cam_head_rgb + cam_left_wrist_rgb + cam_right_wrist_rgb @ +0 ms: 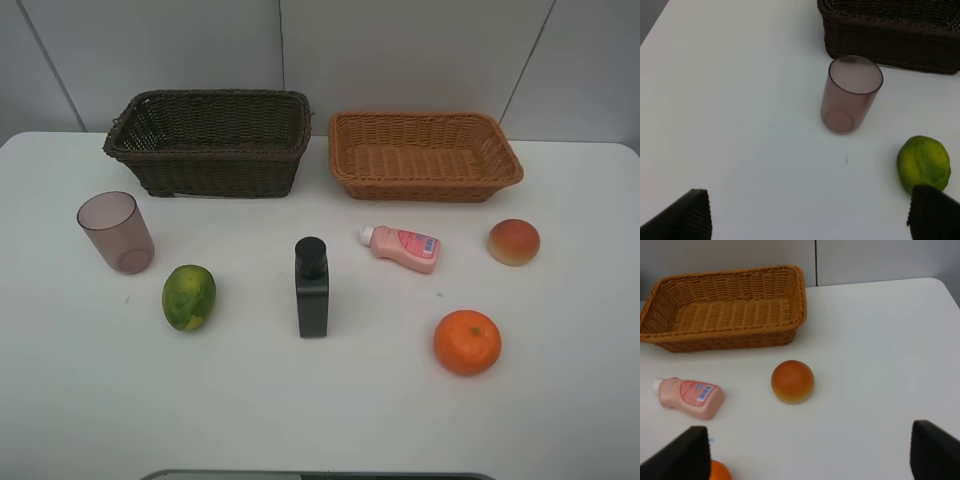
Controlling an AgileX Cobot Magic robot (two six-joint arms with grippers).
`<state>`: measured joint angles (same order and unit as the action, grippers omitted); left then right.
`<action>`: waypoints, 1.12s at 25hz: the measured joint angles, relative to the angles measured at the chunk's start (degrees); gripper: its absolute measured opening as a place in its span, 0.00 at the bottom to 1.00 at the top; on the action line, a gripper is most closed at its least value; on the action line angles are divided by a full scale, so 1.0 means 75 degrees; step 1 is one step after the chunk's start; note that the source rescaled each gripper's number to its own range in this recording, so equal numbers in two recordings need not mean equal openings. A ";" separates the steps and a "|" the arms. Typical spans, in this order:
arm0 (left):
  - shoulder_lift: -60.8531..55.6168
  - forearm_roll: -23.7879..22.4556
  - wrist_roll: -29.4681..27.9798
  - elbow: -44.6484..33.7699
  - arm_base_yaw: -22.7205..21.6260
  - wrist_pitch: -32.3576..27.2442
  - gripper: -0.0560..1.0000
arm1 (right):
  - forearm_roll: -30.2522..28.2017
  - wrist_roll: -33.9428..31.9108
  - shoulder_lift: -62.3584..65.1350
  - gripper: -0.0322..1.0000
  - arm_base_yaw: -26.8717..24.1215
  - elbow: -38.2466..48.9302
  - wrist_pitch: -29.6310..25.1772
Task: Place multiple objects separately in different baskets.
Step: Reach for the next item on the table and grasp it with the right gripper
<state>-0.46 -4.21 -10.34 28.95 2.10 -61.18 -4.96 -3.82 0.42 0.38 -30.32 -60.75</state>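
1. Well, all six small things sit on the white table (320,420), in front of the two baskets and outside them.
2. Over on the left, the see-through mauve cup (116,232) stands upright, and the green-yellow fruit (189,297) lies near it, closer to the front edge.
3. The black bottle (312,288) stands upright about in the middle. The pink bottle (402,247) lies on its side a little to the right, its white cap pointing left.
4. Further right are the peach (514,242) and, nearer the front, the orange (467,342), the two apart.
5. At the back, the deep dark brown basket (215,170) is on the left and the shallow tan basket (420,186) on the right, side by side with a narrow gap.
6. The left gripper (812,220) hangs above the table with jaws spread wide, gripping nothing; cup and green fruit lie ahead of it.
7. The right gripper (810,455) is spread wide too, holding nothing, with the peach and pink bottle ahead of it.
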 joint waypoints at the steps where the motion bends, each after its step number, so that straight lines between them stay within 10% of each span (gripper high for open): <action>1: 0.0000 0.0000 0.0000 0.0000 0.0000 0.0000 1.00 | 0.0000 0.0000 0.0000 0.81 0.0000 0.0000 0.0000; 28: 0.0000 0.0000 0.0000 0.0000 0.0000 0.0000 1.00 | 0.0000 0.0000 0.0000 0.81 0.0000 0.0000 0.0000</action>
<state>-0.46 -4.21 -10.34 28.95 2.10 -61.18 -4.96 -3.82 0.42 0.38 -30.32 -60.75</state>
